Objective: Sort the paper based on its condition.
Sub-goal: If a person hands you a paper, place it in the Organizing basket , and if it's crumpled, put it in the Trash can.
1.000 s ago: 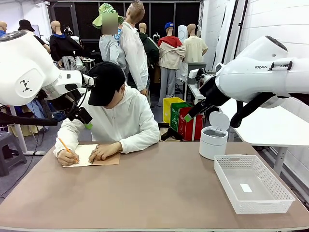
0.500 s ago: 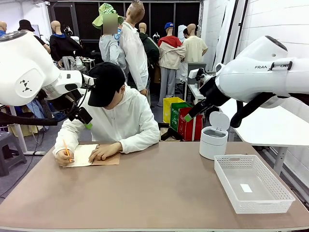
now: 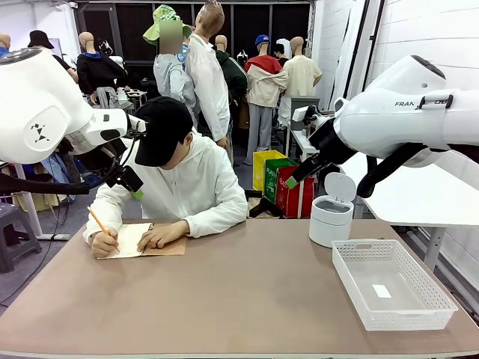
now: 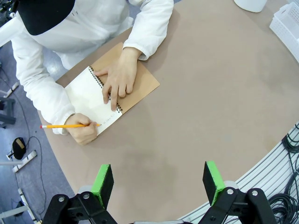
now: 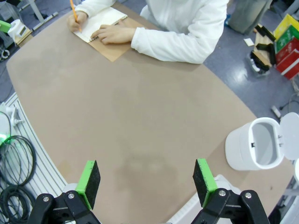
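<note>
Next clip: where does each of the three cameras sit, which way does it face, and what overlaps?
Front: fixed on the robot's side, facing across the table at the person; the left arm and right arm frame the picture.
Left wrist: up over the table, looking down at the notebook and pencil; open left end effector at the bottom.
Right wrist: up over the table, looking down across at the bin; open right end effector at the bottom.
Shared: all three show the person writing in the notebook.

green-padded fingers (image 4: 103, 184), white basket (image 3: 408, 317), orange pencil (image 4: 58, 126)
</note>
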